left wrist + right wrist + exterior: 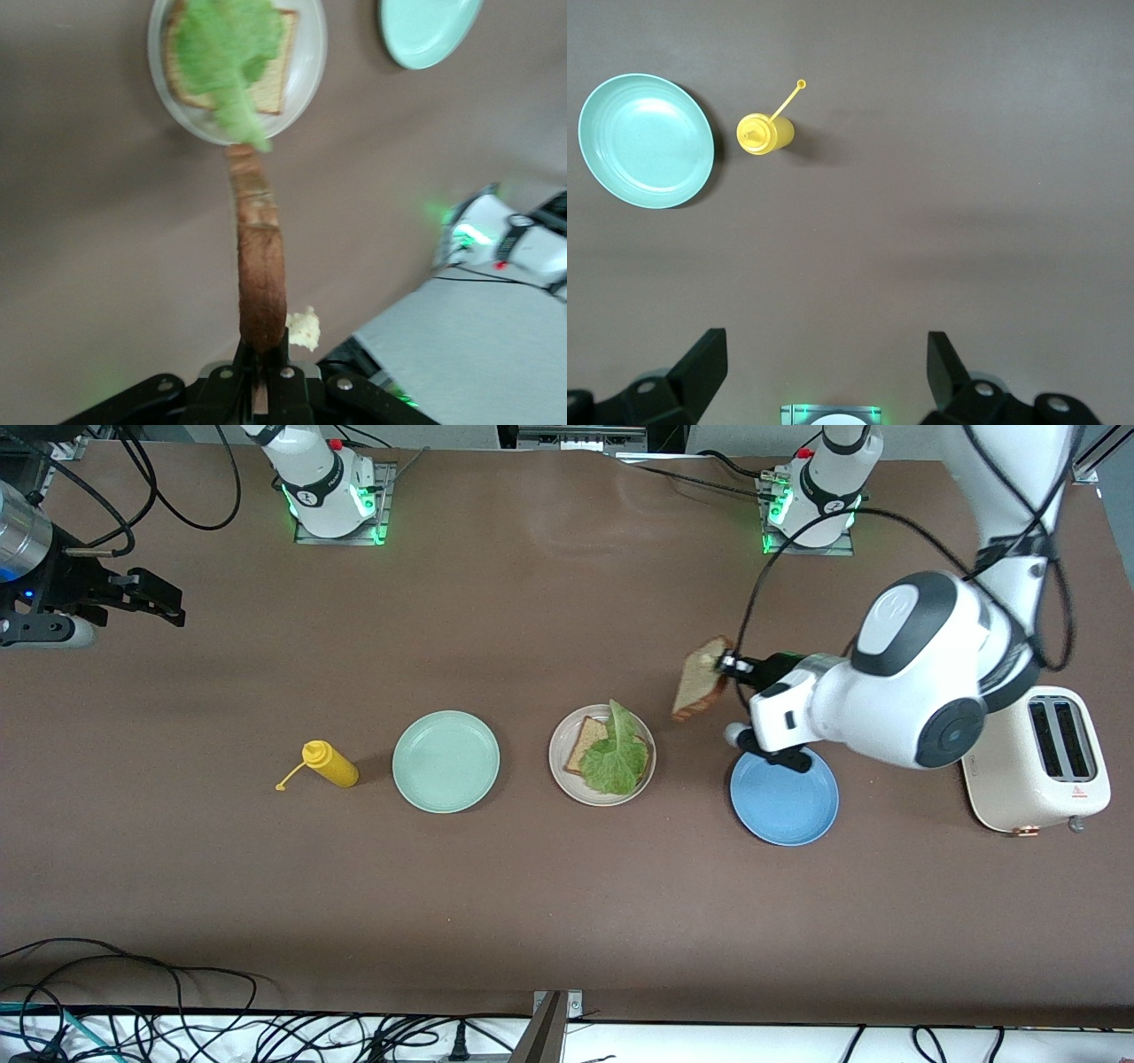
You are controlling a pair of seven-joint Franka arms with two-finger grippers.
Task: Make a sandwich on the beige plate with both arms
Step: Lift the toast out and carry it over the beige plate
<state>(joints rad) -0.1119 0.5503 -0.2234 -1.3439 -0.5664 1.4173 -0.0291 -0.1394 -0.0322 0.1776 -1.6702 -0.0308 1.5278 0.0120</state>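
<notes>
While my left gripper (725, 664) pinches the second bread slice (702, 679) by one edge and carries it in the air over bare table beside the beige plate (560, 755), the bottom slice (588, 742) already lies on that plate with the lettuce leaf (616, 755) spread over it, so I judge the sandwich about two thirds built. Only the top slice remains to be laid on the lettuce. My right gripper (146, 598) waits with its fingers spread wide over the table edge at the right arm's end.
</notes>
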